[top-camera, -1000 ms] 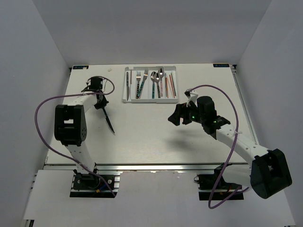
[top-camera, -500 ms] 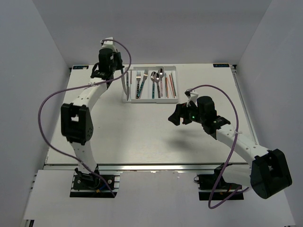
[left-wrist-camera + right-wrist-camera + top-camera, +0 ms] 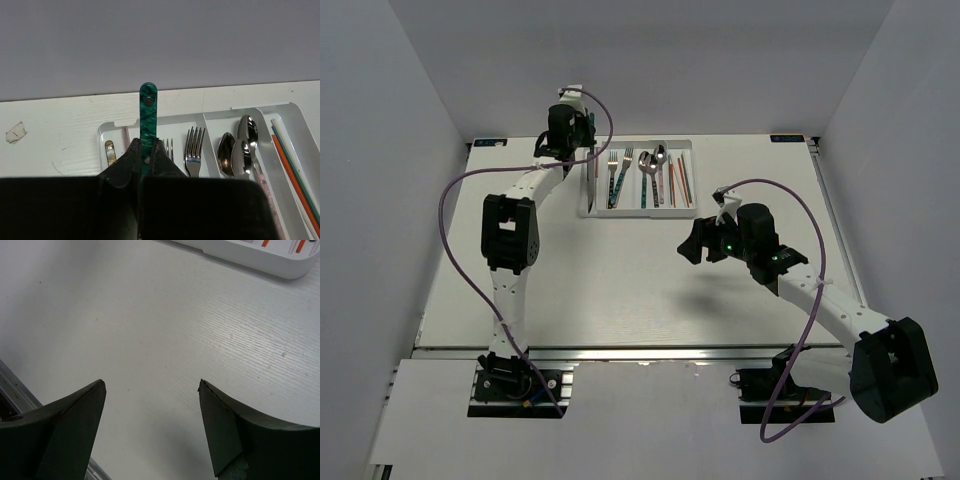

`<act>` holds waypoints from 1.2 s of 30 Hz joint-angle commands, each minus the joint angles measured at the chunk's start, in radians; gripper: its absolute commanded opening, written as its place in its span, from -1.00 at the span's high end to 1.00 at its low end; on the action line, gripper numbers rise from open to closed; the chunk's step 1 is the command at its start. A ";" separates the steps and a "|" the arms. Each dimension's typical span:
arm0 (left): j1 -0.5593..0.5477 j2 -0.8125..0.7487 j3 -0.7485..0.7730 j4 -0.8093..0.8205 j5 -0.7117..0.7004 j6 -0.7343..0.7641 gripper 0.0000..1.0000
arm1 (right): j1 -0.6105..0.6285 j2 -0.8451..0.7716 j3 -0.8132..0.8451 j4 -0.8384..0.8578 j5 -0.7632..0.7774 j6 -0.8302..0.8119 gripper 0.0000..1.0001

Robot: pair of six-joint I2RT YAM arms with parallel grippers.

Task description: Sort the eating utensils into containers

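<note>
My left gripper [image 3: 582,148] [image 3: 146,145] is shut on a teal-handled utensil [image 3: 148,112]. Its marbled handle sticks out past the fingertips, and its other end is hidden by the fingers. It hangs over the left end of the white tray [image 3: 638,213] [image 3: 102,131], above the leftmost compartment. A brown-handled piece [image 3: 110,152] lies in that slot. Forks [image 3: 616,170] [image 3: 194,147], spoons [image 3: 650,165] [image 3: 240,145] and chopsticks [image 3: 680,182] [image 3: 295,170] lie in the slots to the right. My right gripper [image 3: 692,245] [image 3: 151,385] stands open over bare table, right of centre, with nothing between its fingers.
A corner of the tray [image 3: 280,265] shows at the top of the right wrist view. A scrap of tape [image 3: 15,132] sticks to the table left of the tray. Grey walls close in the table at the back and both sides.
My left arm has swung from the left middle of the table up to the tray's left end, carrying the teal-handled utensil. The right arm has not moved.
</note>
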 commanded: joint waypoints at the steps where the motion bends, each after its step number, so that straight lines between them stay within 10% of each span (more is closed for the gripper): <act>1: 0.001 -0.029 0.022 0.038 0.035 0.016 0.99 | -0.004 0.005 0.030 0.004 0.020 -0.016 -0.60; 7: -0.002 -0.070 -0.033 0.025 0.055 0.012 0.17 | -0.004 0.013 0.030 0.004 0.021 -0.017 -0.60; 19: -0.002 -0.368 -0.245 -0.014 -0.072 -0.083 -0.17 | -0.004 -0.016 0.034 0.002 0.014 -0.005 -0.61; 21: -0.003 -0.452 -0.308 -0.027 -0.098 -0.152 -0.96 | -0.004 -0.030 0.043 -0.014 0.018 0.006 -0.64; 36: -0.003 -1.317 -0.848 -0.626 -0.436 -0.205 -0.96 | -0.004 -0.407 0.257 -0.531 0.650 0.000 -0.79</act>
